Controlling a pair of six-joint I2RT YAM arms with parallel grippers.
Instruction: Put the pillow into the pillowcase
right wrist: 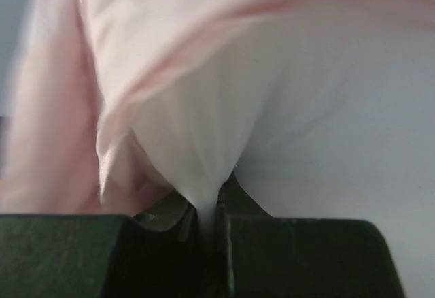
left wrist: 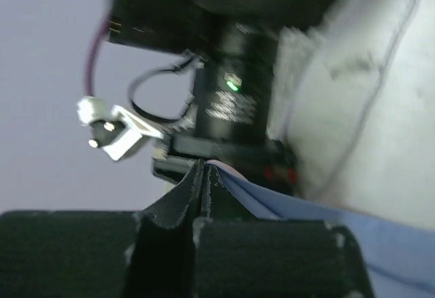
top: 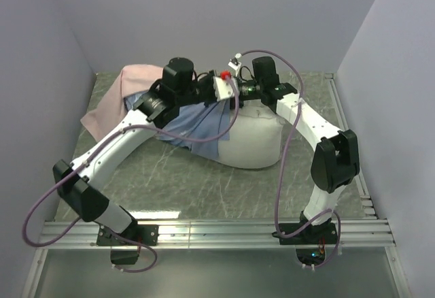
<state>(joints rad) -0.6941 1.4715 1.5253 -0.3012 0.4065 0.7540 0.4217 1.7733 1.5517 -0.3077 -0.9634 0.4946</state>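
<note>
Top external showed the plump, soft pillow (top: 255, 145) on the table (top: 204, 186), partly covered by the thin, limp pillowcase (top: 197, 124). The left gripper (left wrist: 204, 175) pinched the case's blue hem and the right gripper (right wrist: 204, 209) pinched a fold of pillow cloth. Edges seemed the best holds.

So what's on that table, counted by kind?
pillow: 1
pillowcase: 1
claws: 2 (left claw, right claw)
Total: 4
</note>
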